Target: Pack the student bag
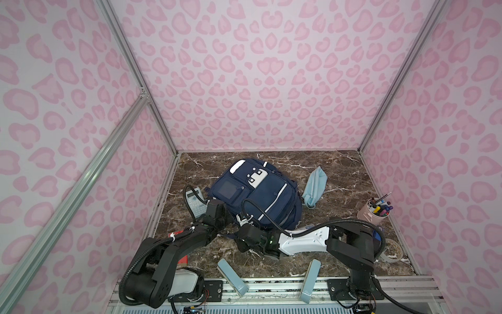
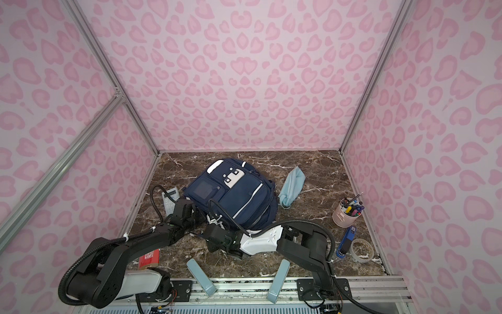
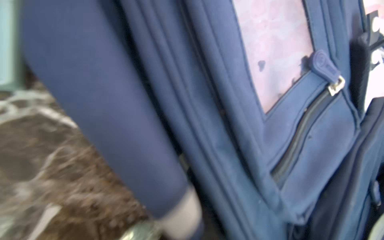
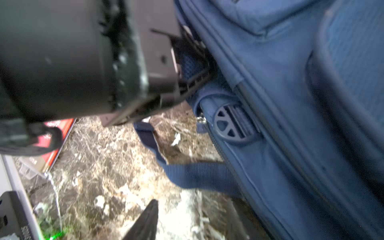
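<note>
Top views: the student bag (image 1: 258,195) lies face up in the middle of the marble table (image 1: 339,174); both wrists cover its near edge. The left gripper (image 1: 222,214) and right gripper (image 1: 244,218) sit at that edge, just beside each other; their fingertips cannot be made out here. A cable crosses the calculator (image 1: 197,202) left of the bag; the left arm covers most of a red box (image 2: 149,258); the right arm hides part of a blue stapler (image 2: 346,242) beside a tape roll (image 2: 361,250). A light-blue pouch (image 1: 315,187) and a cup of pens (image 1: 373,212) lie unobstructed to the right.

Left wrist view: blurred; the bag fills it, showing a window pocket (image 3: 276,52) and zip pull (image 3: 324,66); the fingers fall outside this view.

Right wrist view: the left gripper looms large, clenched on blue mesh at the bag's edge; a strap (image 4: 197,174) trails on the marble. Only one dark fingertip (image 4: 148,220) of the right gripper shows, but it is part open.
</note>
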